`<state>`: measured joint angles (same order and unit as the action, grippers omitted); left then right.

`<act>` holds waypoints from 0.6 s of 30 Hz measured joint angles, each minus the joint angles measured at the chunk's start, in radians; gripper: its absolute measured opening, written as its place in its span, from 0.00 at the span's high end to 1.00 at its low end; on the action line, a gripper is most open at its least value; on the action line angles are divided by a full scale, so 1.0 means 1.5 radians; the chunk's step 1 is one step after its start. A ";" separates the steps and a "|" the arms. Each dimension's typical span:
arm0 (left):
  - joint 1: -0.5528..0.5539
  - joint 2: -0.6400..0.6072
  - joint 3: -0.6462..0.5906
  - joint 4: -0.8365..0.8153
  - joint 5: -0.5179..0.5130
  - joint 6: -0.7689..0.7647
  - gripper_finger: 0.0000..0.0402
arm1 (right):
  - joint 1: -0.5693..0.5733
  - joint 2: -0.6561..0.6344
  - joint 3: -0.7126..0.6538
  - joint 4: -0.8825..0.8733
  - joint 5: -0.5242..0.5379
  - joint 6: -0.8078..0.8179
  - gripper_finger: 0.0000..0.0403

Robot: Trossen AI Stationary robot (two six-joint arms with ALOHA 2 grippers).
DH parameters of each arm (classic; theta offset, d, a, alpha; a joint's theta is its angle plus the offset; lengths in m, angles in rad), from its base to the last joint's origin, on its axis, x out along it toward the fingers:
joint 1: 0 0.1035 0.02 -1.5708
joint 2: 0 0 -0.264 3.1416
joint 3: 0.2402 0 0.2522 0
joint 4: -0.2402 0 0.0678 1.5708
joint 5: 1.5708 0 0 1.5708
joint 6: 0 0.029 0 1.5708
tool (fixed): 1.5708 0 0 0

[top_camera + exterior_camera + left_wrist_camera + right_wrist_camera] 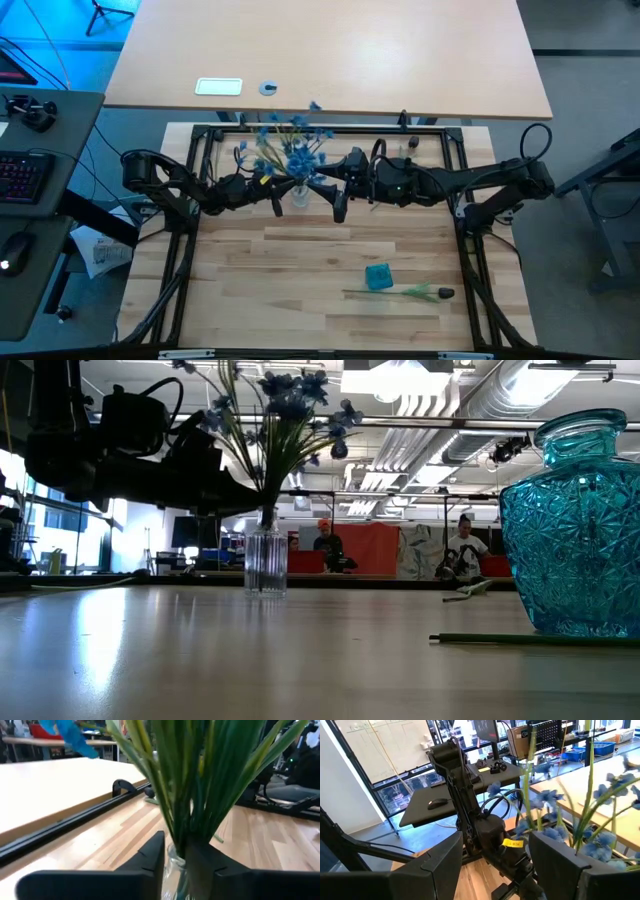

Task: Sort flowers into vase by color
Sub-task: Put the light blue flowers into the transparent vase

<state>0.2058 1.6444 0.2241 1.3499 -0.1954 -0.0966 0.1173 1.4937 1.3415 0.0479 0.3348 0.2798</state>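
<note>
A clear glass vase stands at the table's far middle and holds several blue flowers. My left gripper is at its left, shut about the flowers' stems. My right gripper hangs open and empty just right of the vase. A teal cut-glass vase stands at the near right. A dark-budded flower lies flat on the table beside it, its green stalk passing in front of the teal vase. My left gripper has the bundle of green stems between its two fingers, just above the clear vase's mouth. The fingers come level from the table's left. The vase stands upright on the table.
A black metal frame runs around the wooden table top. A light desk with two small objects lies beyond the far edge. People show far off in the room behind. Bare wood lies at the near left.
</note>
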 joint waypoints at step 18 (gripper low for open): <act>0.000 -0.089 -0.002 -0.091 0.010 -0.020 0.57 | 0.000 0.000 0.000 0.000 -0.001 0.000 0.45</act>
<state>0.2062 1.5108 0.2218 1.2136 -0.1810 -0.1263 0.1173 1.4937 1.3415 0.0479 0.3333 0.2798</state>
